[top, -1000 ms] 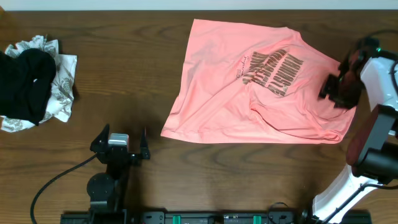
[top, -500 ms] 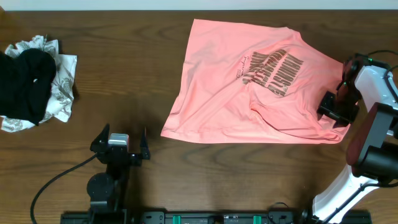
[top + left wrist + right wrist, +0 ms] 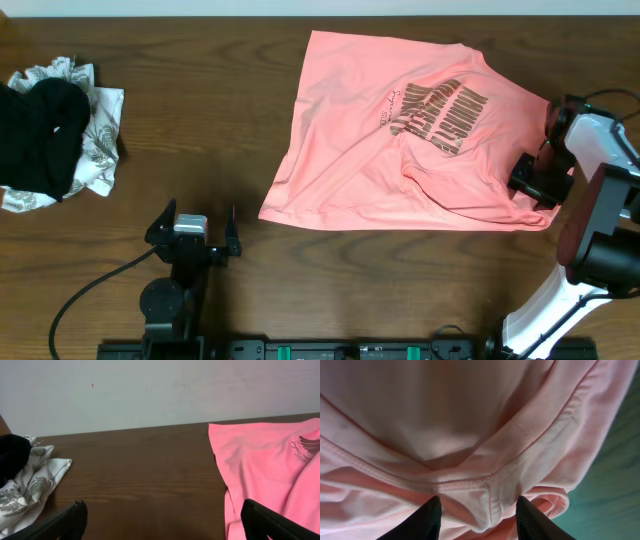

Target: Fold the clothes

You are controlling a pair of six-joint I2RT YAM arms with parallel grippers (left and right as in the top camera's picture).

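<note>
Two grippers, left gripper [image 3: 162,521] gaping empty, right gripper [image 3: 480,510] astride T-shirt [image 3: 350,150] hem, hold unclear

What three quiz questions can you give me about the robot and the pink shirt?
1. True or false: the left gripper touches the pink T-shirt.
2. What sits between the right gripper fingers? A) the lettering B) the shirt's seamed edge C) bare table
3. Fill in: the black garment lies on a ____ patterned cloth.
Key: 1 false; 2 B; 3 white.
</note>
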